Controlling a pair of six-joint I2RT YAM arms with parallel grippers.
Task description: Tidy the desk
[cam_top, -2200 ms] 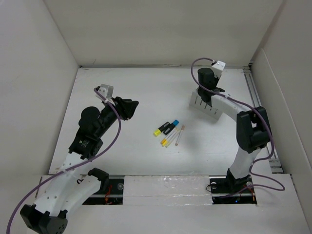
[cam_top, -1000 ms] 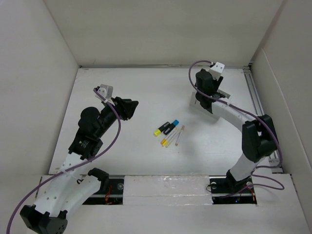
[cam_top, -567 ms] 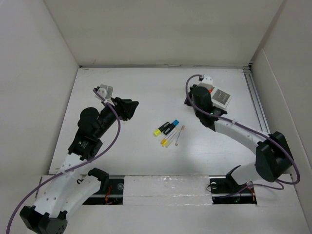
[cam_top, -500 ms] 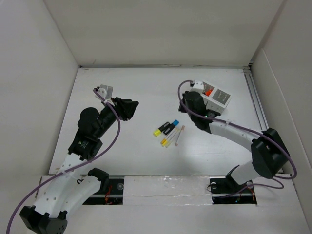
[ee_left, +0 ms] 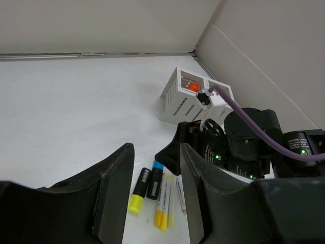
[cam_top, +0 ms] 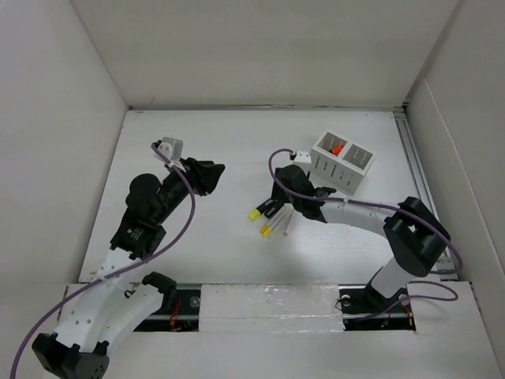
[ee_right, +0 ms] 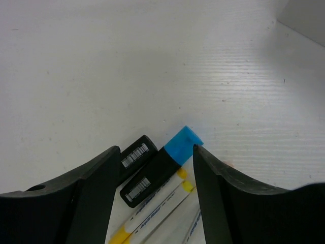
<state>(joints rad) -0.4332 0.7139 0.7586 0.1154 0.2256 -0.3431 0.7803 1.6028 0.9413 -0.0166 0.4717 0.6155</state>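
Right gripper (cam_top: 276, 201) poised low over the pens (cam_top: 274, 227) on the desk (cam_top: 197, 260).

Top view: the desk fills the walled floor. The right gripper hangs at mid-desk above the pens, with the slotted organizer (cam_top: 341, 162) just beyond it to the far right, and the left gripper (cam_top: 213, 175) is well apart on the left. Left wrist view: its fingers (ee_left: 116, 183) stand partly open with nothing between them. Right wrist view: the fingers, spread wide, straddle the blue-capped marker (ee_right: 162, 162). The black marker (ee_right: 134, 155) touches it on the left and the pens press against its near side. Closing here could catch a neighbour as well, or nudge the pens so they roll away.
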